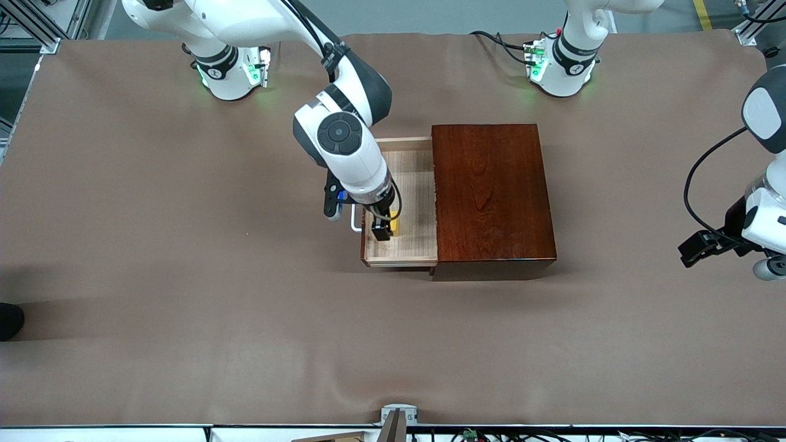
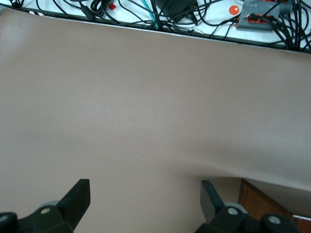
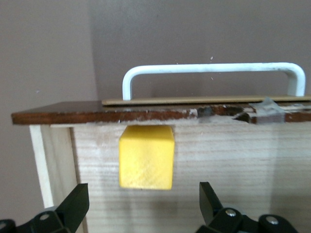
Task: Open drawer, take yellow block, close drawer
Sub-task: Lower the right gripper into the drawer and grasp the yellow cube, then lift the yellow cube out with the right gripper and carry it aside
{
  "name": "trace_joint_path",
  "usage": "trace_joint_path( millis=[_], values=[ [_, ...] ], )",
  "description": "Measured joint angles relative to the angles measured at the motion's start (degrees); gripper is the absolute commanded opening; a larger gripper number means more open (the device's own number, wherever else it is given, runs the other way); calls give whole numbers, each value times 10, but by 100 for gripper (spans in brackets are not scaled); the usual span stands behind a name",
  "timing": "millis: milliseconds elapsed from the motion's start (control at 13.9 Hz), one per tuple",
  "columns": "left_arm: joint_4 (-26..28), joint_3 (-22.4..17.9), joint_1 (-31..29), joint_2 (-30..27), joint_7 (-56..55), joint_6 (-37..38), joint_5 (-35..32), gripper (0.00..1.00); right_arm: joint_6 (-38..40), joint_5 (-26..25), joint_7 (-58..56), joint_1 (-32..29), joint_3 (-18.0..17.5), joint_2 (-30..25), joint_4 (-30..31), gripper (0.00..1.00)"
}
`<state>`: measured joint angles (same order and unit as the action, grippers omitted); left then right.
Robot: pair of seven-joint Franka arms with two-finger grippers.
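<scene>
The right arm reaches from its base out over the brown-covered table point(image 1: 184, 245), its forearm angled down and its wrist pointing straight into the pulled-out drawer point(image 1: 412, 184), a light-wood tray with a dark reddish-brown front. The right pincer point(image 1: 385, 230) hangs low over the tray, close to the drawer front. Its two black fingers point(image 3: 73, 206) stand spread wide, with nothing between them and nothing touched; in the right wrist view the gap between the fingertips is wider than the block.

The small bright yellow block point(image 3: 146, 158) lies on the tray floor, pressed up against the inside of the drawer front, near the tray corner nearer to the front camera. It sits just under the white U-shaped bar handle point(image 3: 214, 73), which stands out from the outer face of the front. In the front view only a sliver of yellow shows beside the pincer.

The drawer stands open toward the right arm's end of the table, out of the glossy mahogany-coloured wooden box point(image 1: 491, 196).

The left arm waits at its own end of the table, elbow bent. The left pincer point(image 2: 146, 199) hovers over bare tablecloth with its fingers wide apart and empty; a corner of the box shows at the edge of the left wrist view.
</scene>
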<state>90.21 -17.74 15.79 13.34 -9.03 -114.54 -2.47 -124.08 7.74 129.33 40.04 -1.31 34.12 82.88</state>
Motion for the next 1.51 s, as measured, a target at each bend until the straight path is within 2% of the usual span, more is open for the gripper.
trace_joint_path(
  millis=[216, 432, 503, 575, 647, 719, 1079, 1151, 1367, 1510],
  values=[
    [0, 7, 1, -5, 4, 16, 3, 100, -15, -3, 3, 0, 4, 14, 0, 100],
    [0, 23, 2, -22, 36, 81, 12, 100, -22, -4, 3, -1, 8, 27, 0, 100],
    [0, 24, 2, -31, 54, 107, 13, 100, -26, -5, 3, -1, 8, 31, 1, 81],
    [0, 23, 1, -41, 68, 132, 13, 100, -31, -5, 3, 0, 7, 35, 1, 27],
    [0, 21, 0, -52, 76, 155, 13, 100, -36, -7, 3, 1, 7, 39, 2, 9],
    [0, 20, -3, -61, 79, 176, 13, 100, -37, -9, 3, 1, 7, 40, 2, 0],
    [2, 28, -13, -98, 81, 214, 15, 100, -14, -9, 3, 0, 7, 37, -12, 0],
    [2, 48, -25, -108, 80, 220, 15, 100, 7, -5, 4, 0, 7, 33, -24, 0],
    [2, 179, -129, -136, 67, 233, 15, 100, 116, 20, 5, -3, 7, 0, -77, 0],
    [3, 210, -150, -142, 67, 242, 15, 100, 181, 22, -14, -15, 7, -31, -100, 0]
  ],
)
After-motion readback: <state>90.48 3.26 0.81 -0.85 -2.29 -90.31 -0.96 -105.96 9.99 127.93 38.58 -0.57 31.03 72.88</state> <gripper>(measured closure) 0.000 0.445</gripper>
